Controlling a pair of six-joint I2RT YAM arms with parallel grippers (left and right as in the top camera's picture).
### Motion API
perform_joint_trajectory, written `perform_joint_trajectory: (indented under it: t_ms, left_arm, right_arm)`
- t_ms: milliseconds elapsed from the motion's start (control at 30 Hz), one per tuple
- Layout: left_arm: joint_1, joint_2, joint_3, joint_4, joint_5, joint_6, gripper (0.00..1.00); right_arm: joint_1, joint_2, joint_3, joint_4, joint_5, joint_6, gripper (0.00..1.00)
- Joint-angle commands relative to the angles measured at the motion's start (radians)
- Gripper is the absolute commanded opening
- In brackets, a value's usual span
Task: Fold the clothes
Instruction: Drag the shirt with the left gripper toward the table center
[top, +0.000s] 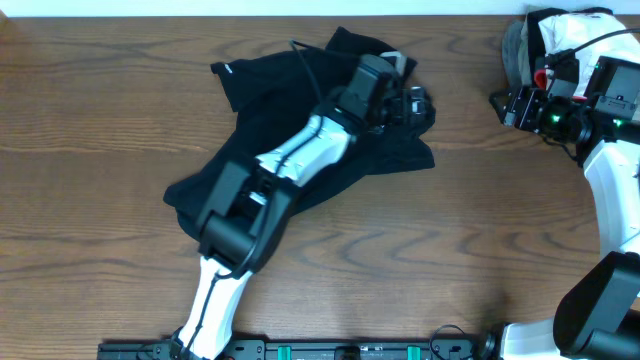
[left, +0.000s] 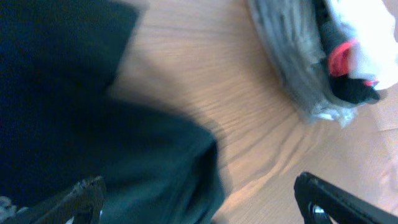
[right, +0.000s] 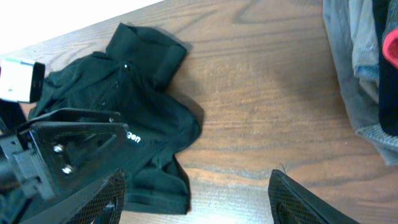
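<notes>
The clothes, a black T-shirt (top: 262, 88), lie crumpled in the middle of the wooden table (top: 100, 150). My left arm stretches across it, and my left gripper (top: 414, 105) hangs over its right edge. In the left wrist view the fingers stand wide apart, and the dark fabric (left: 93, 118) lies loose under them, reaching in from the left. My right gripper (top: 506, 105) hovers to the right of the shirt, open, with bare wood and a corner of the shirt showing between its fingers (right: 93, 200). The right wrist view shows the shirt (right: 143, 81) with its small white logo (right: 134, 139).
A heap of white, grey, red and black garments (top: 545, 35) sits at the table's back right corner, close behind my right gripper; the same heap (left: 323, 62) shows in the left wrist view. The table's far edge runs just behind the shirt.
</notes>
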Motion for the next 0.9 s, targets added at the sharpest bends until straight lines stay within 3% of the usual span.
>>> perform_joint_trajectory:
  t_ms: [0,133,300,433,633,867]
  left_arm:
    - [0.076,-0.151,0.025,-0.179,0.04,0.102,0.98]
    - [0.17,-0.283,0.024,-0.563,0.017,0.283,0.98]
    - [0.246,-0.372,0.019,-0.953,-0.166,0.343,0.98]
    - [0.25,-0.381,-0.017,-1.162,-0.291,0.346,0.99]
    - [0.243,-0.383,-0.212,-1.16,-0.294,0.342,0.92]
    - [0.244,-0.474,-0.469,-1.046,-0.294,0.194,0.91]
  right_arm:
    - [-0.005,-0.021,-0.002,-0.023,-0.017,0.01,0.71]
    - [-0.003,-0.021,-0.002,-0.068,-0.018,-0.008,0.72]
    - [0.01,-0.021,-0.002,-0.101,-0.017,-0.008,0.72]
    - [0.028,-0.021,-0.002,-0.101,-0.014,-0.008,0.71]
    - [0.046,-0.021,-0.002,-0.103,0.025,-0.01,0.72]
    - [0.047,-0.021,-0.002,-0.108,0.036,-0.019,0.73]
